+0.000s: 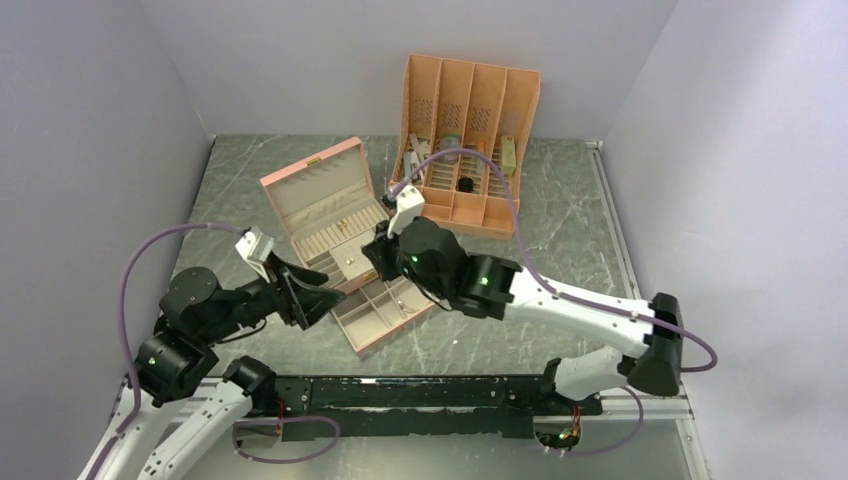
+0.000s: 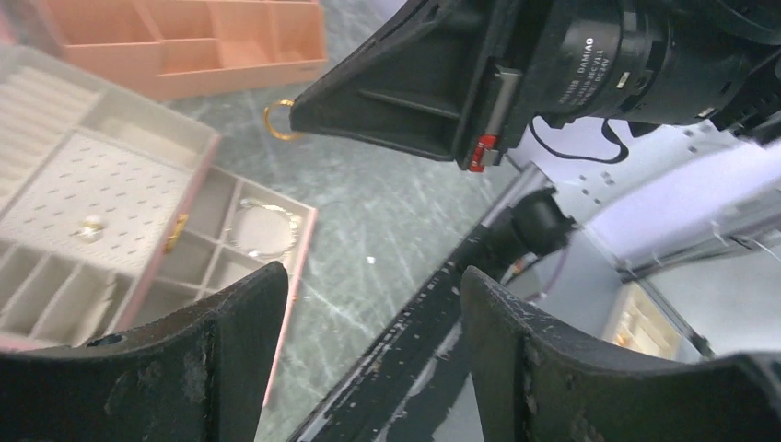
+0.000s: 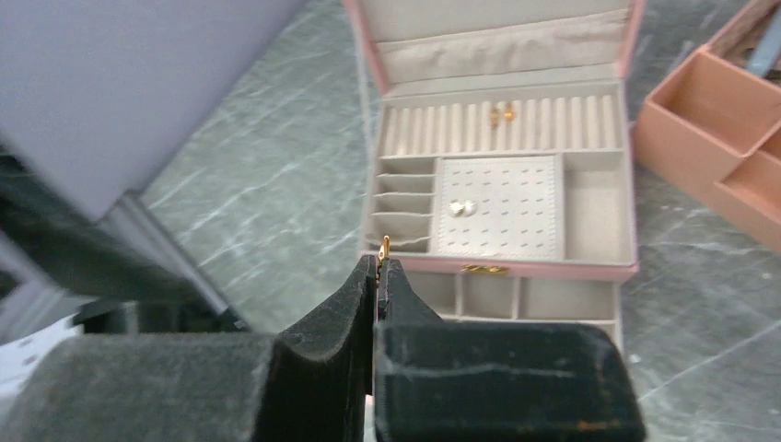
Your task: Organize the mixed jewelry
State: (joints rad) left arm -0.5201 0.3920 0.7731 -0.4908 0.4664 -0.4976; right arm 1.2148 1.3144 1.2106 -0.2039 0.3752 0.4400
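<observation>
My right gripper [image 3: 380, 262] is shut on a small gold ring [image 3: 384, 247], seen edge-on between the fingertips. It hovers over the front right of the open pink jewelry box [image 3: 589, 272]. The left wrist view shows the same ring [image 2: 279, 120] at that gripper's tip. A gold pair [image 3: 502, 113] sits in the ring rolls, and a pale earring pair [image 3: 460, 209] sits on the stud pad. A thin chain or bangle [image 2: 262, 228] lies in the pulled-out drawer [image 1: 385, 310]. My left gripper [image 2: 373, 276] is open and empty, raised beside the drawer's left end.
The orange slotted organizer [image 1: 465, 140] with grey and black oddments leans at the back, right of the box lid [image 1: 312, 175]. The black base rail [image 1: 420, 392] runs along the near edge. Grey walls close the table on three sides.
</observation>
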